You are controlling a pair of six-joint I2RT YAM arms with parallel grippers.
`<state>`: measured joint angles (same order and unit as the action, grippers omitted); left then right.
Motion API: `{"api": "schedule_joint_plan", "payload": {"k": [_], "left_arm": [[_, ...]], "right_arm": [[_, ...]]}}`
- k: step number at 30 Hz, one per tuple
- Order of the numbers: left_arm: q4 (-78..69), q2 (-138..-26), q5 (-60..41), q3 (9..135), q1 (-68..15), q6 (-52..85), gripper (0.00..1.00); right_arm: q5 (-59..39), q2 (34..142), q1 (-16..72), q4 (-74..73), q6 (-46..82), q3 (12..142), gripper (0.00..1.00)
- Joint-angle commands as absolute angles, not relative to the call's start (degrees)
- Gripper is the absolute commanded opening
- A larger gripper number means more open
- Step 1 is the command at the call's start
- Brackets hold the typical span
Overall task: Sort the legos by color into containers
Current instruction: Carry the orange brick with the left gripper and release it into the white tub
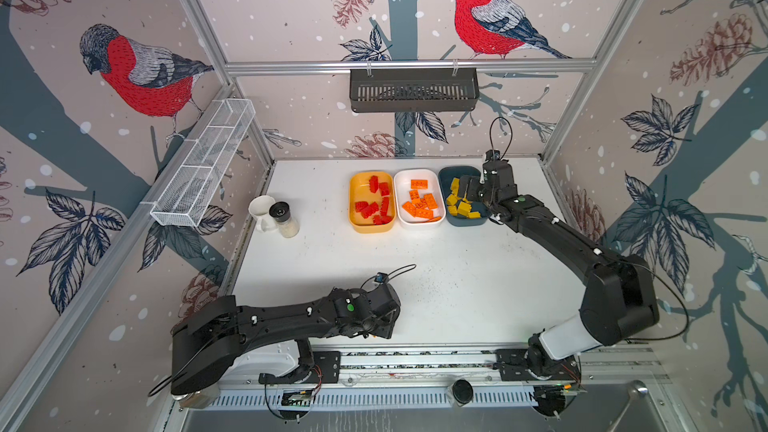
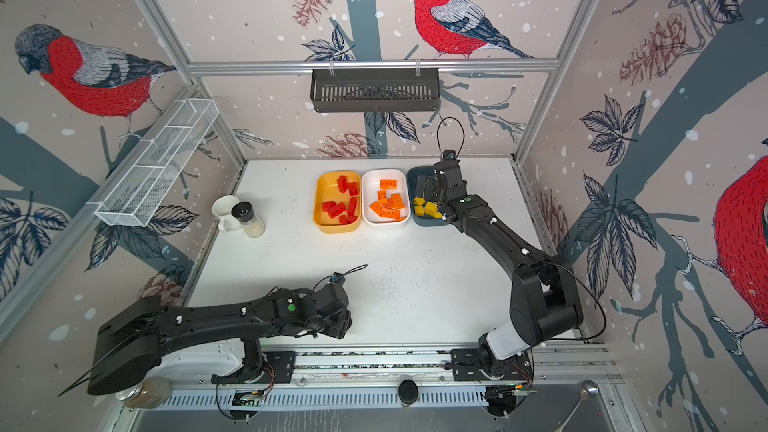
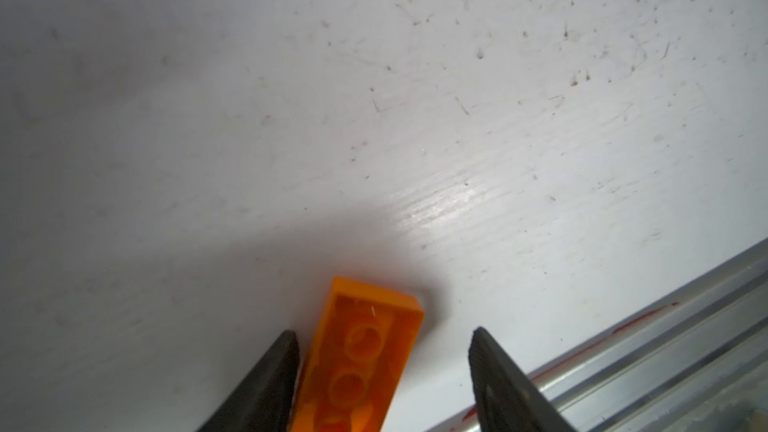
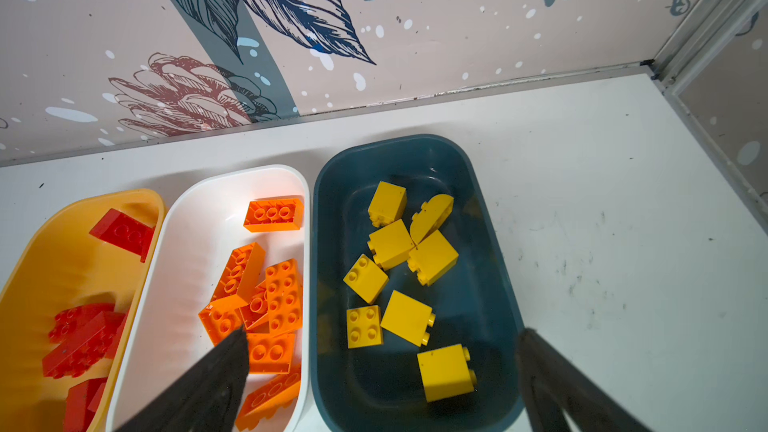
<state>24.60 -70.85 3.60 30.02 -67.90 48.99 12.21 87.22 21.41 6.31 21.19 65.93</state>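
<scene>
The left claw stands parted around an orange lego lying on the tabletop — one finger just beside it, the other apart. The right claw hangs released and empty over the teal tub of yellow legos; orange legos lie in the white tub, red legos in the yellow-orange tub.

You are working in a lab test cell: aluminium framing and bird-print panels are boxing in the white table beneath your right pincer.
</scene>
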Motion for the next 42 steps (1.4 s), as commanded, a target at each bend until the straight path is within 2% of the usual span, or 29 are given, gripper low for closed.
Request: {"api": "schedule_joint_plan", "payload": {"k": [1,8,15,19,31,35,42], "left_arm": [[31.9,-75.1,5.7,31.8,-70.2,48.0,0.59],[32.7,-82.9,8.2,35.1,-72.5,48.1,0.35],[35.1,-82.2,16.1,38.3,-72.6,49.1,0.23],[33.8,-81.5,19.7,41.7,-71.5,47.1,0.21],[13.4,-84.3,20.2,56.1,-53.5,32.5,0.20],[4.1,-89.5,20.6,61.2,-49.1,28.0,0.20],[-0.7,-103.8,21.2,75.1,-40.5,25.8,0.20]], "right_arm": [[14.1,85.7,21.2,3.5,21.4,64.6,1.00],[14.9,83.3,20.6,2.6,21.9,62.5,0.99],[16.2,80.3,20.1,2.0,22.1,59.8,0.99],[17.9,79.0,20.1,2.3,22.4,58.3,1.00],[18.9,75.0,20.1,2.9,22.8,55.6,1.00],[18.1,73.8,20.1,3.3,23.2,54.3,1.00],[17.6,69.5,20.0,5.3,23.8,51.7,1.00]]}}
